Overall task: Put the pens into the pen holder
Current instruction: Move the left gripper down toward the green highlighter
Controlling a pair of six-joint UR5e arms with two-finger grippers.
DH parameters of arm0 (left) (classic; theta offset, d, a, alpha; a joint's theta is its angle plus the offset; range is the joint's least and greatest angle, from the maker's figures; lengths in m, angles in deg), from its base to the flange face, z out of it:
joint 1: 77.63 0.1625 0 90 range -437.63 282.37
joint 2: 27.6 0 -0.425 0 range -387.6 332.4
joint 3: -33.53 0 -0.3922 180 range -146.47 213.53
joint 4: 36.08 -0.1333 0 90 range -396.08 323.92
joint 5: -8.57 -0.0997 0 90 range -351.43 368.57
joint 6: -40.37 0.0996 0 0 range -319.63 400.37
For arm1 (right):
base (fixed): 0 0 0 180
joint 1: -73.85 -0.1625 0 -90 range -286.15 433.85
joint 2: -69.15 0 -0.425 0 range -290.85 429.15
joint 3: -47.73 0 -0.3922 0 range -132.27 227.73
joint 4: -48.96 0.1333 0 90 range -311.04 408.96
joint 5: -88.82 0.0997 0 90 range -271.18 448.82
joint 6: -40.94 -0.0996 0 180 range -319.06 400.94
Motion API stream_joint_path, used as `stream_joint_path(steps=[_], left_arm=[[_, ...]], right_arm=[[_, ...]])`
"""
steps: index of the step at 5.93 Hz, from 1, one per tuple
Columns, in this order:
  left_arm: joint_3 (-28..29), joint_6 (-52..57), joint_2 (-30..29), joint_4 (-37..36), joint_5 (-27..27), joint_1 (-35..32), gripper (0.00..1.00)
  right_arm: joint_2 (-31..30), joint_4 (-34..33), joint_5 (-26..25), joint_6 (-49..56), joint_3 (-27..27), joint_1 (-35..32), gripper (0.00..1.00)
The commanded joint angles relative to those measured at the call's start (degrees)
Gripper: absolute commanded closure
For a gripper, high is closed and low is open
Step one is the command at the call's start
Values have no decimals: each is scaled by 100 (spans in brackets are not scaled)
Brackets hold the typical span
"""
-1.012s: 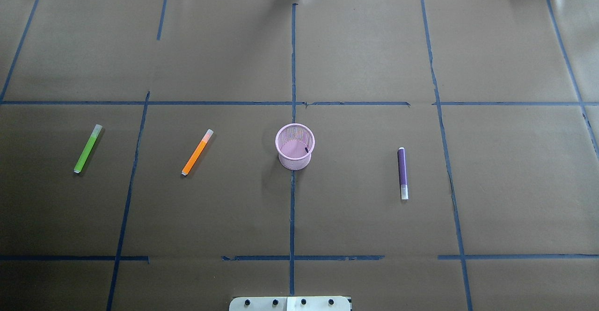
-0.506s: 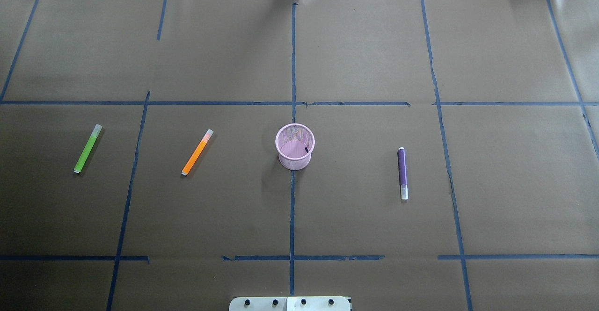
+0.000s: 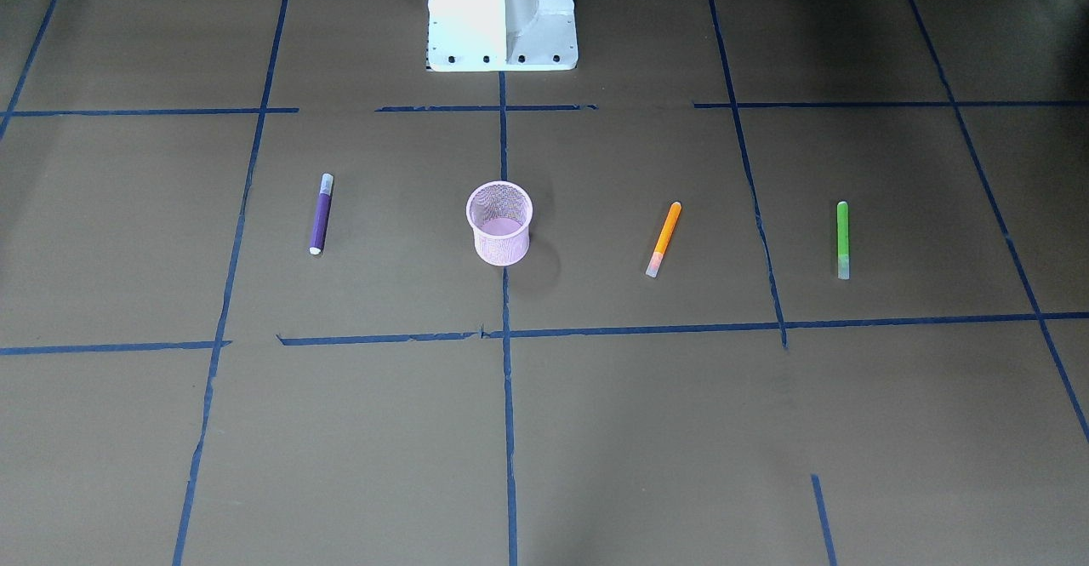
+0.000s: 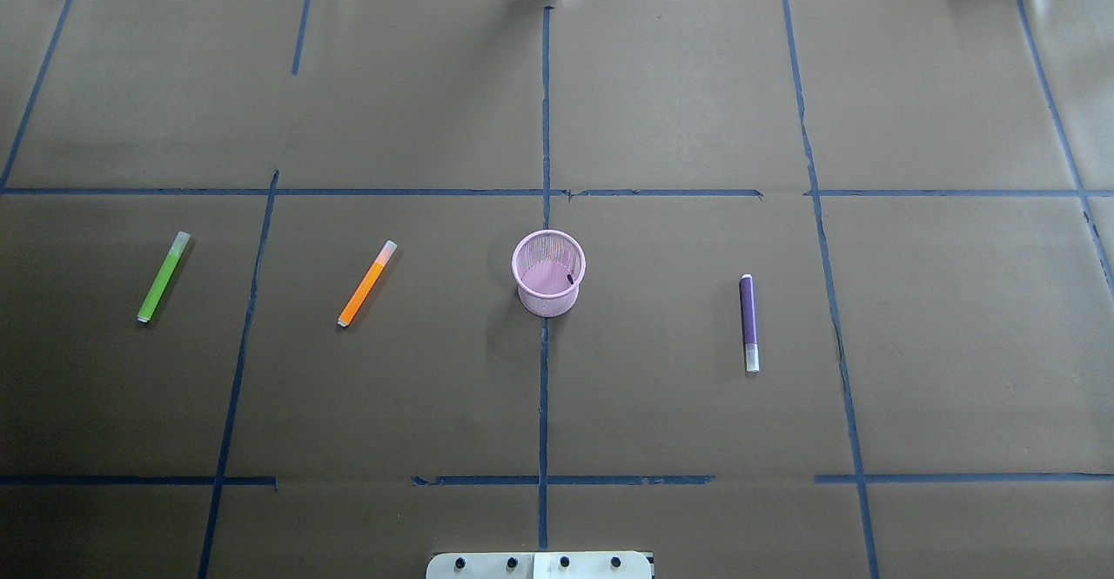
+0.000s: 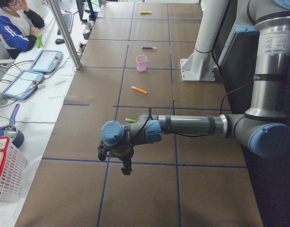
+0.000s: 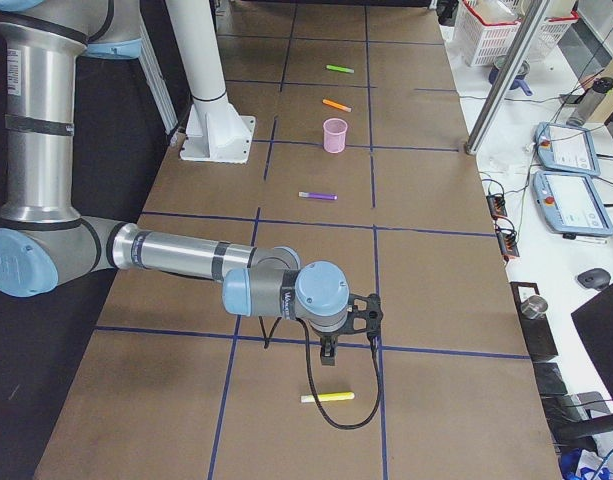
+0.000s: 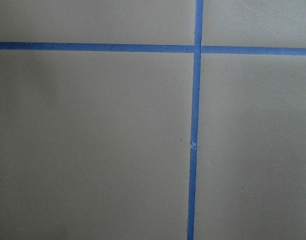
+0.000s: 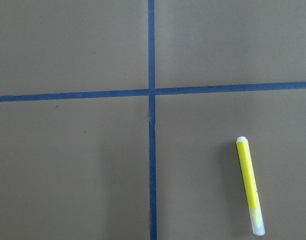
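Nothing has moved this past second: the slim purple marker pen [image 4: 748, 322], orange pen [image 4: 366, 284] and green pen [image 4: 163, 277] lie flat outside the small pink wire-mesh pen holder [image 4: 548, 272], far from the left gripper [image 5: 115, 162] and right gripper [image 6: 348, 335], whose jaw states I cannot tell, so collecting is unstarted.

- The overhead camera is looking forward and down from behind my shoulders, holding the pen holder [image 4: 548, 272] mid-frame.
- The front camera is facing me steeply from across the table [image 3: 595, 430], sharing the pen holder and catching my base [image 3: 502, 13] at its top.
- The end cameras are looking along the table from my left and right.
- My wrist cameras are pointing straight down, close to the table; the right one is sharing a yellow pen [image 8: 250, 186] with the right-end camera.
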Motion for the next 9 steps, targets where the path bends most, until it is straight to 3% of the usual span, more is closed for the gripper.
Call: stream_joint_path(steps=[1, 3, 4, 6, 7, 8, 9], left_arm=[[-3, -15, 0, 28, 9, 0, 0], [-47, -41, -35, 315, 17, 9, 0], [-64, -76, -35, 944, 44, 35, 0], [-204, -494, -122, 1696, 44, 849, 0], [-779, -1612, -149, 1933, -17, 1636, 0], [-1055, -2459, -254, 1961, -26, 2218, 0], [-1058, -2633, -412, 2118, -87, 2520, 0]], right_arm=[[0, 0, 8, 4, 0, 0, 0], [9, 9, 25, -5, 0, 0, 0], [26, 9, 25, -5, 9, 0, 0], [44, 18, 34, -4, 44, 0, 0], [70, 18, 25, 4, 44, 26, 0], [70, 9, 8, 4, 36, 53, 0], [70, 9, -18, 4, 27, 105, 0]])
